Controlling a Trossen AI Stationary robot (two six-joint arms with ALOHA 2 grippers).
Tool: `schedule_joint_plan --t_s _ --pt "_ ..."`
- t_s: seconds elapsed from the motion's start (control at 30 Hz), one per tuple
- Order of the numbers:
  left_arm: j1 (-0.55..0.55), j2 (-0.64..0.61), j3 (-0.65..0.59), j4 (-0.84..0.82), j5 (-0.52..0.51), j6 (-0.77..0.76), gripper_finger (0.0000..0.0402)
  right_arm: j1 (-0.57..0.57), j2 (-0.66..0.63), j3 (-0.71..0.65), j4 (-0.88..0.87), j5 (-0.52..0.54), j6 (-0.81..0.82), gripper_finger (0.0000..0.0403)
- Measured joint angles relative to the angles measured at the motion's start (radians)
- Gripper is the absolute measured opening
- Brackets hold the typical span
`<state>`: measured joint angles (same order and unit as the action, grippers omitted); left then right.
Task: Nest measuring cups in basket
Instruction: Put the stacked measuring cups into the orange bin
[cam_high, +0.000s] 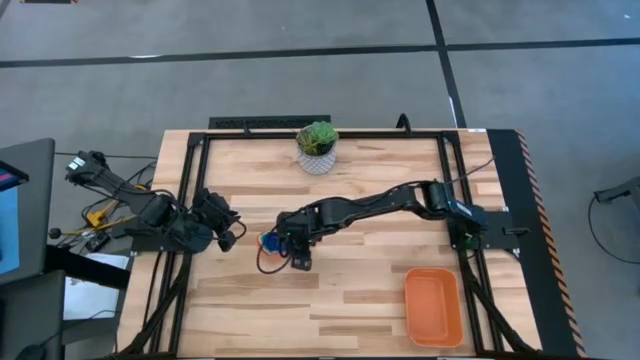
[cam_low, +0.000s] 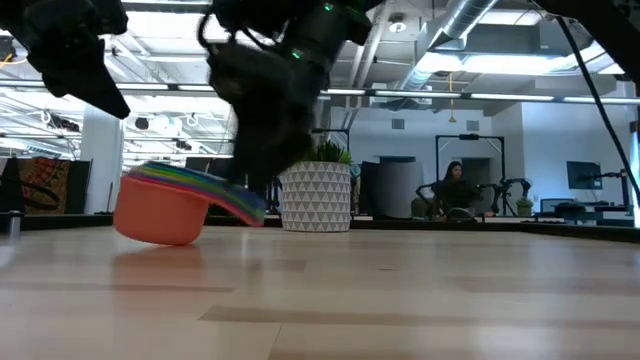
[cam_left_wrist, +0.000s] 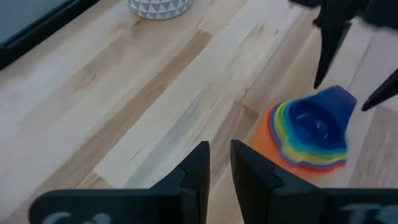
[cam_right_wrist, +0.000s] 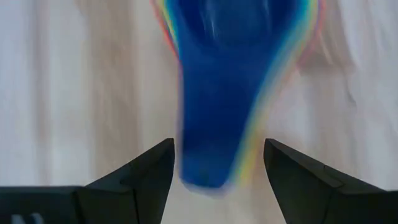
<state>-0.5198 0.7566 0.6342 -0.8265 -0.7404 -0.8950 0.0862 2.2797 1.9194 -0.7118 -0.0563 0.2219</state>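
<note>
The measuring cups sit nested in one rainbow stack (cam_high: 270, 243) on the table's middle, dark blue innermost (cam_left_wrist: 314, 121) and orange outermost (cam_low: 160, 215). The stack rests on the orange cup's bottom, and the handles (cam_low: 238, 200) slant down to one side. My right gripper (cam_right_wrist: 217, 168) is open above the stack, pointing down. Its fingers stand on either side of the blue handle's free end (cam_right_wrist: 205, 158) without touching it. My left gripper (cam_left_wrist: 219, 165) is shut and waits left of the stack (cam_high: 228, 235). The orange basket (cam_high: 433, 305) lies near the table's right near corner.
A white patterned pot with a green plant (cam_high: 317, 148) stands at the table's far edge, behind the stack (cam_low: 315, 195). Bare wood lies between the stack and the basket. A person sits in the room far behind the table (cam_low: 452, 190).
</note>
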Motion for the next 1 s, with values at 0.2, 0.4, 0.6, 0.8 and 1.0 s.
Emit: schedule_joint_plan --t_s 0.2,0.4,0.6,0.8,1.0 --pt "0.000 0.016 0.000 0.003 -0.005 -0.041 0.0052 -0.011 -0.001 -0.003 0.012 -0.015 -0.020 0.0272" --pt "0.000 0.016 0.000 0.006 -0.037 -0.044 0.0052 -0.023 -0.007 -0.003 0.069 -0.023 -0.021 0.0272" --pt "0.000 0.016 0.000 0.005 -0.046 -0.044 0.0052 -0.023 0.000 -0.003 0.105 -0.049 -0.044 0.0272" --pt "0.000 0.016 0.000 0.005 -0.050 -0.044 0.0052 -0.021 0.000 -0.003 0.138 -0.051 -0.049 0.0272" --pt "0.000 0.016 0.000 0.005 -0.052 -0.044 0.0052 -0.022 0.000 -0.003 0.143 -0.051 -0.067 0.0272"
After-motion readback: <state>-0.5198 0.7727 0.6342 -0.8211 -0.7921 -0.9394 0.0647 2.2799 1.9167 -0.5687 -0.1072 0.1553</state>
